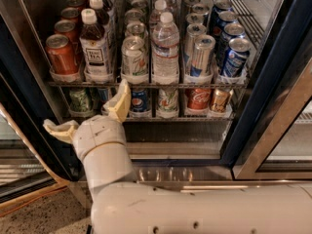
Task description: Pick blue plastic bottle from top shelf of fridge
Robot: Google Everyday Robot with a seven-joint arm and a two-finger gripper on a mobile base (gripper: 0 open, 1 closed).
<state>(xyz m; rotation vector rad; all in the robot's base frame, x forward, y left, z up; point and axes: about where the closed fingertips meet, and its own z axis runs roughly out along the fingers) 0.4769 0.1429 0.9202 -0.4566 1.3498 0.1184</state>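
The blue plastic bottle [94, 48] holds brown tea, with a white cap and a white "TEA" label. It stands at the front of the second lane from the left on the top shelf [146, 83] of the fridge [258, 116], with more tea bottles behind it. My gripper [87, 116] is open and empty, below the shelf's front edge and just below the tea bottle. One cream finger [119, 101] points up toward the shelf; the other [58, 129] sticks out to the left.
A red can [62, 55] stands left of the tea bottle, a silver-green can [134, 57] and a clear water bottle [165, 45] to its right, then tall silver and blue cans. Short soda cans [199, 99] fill the lower rack. The open door frame [273, 130] stands at the left.
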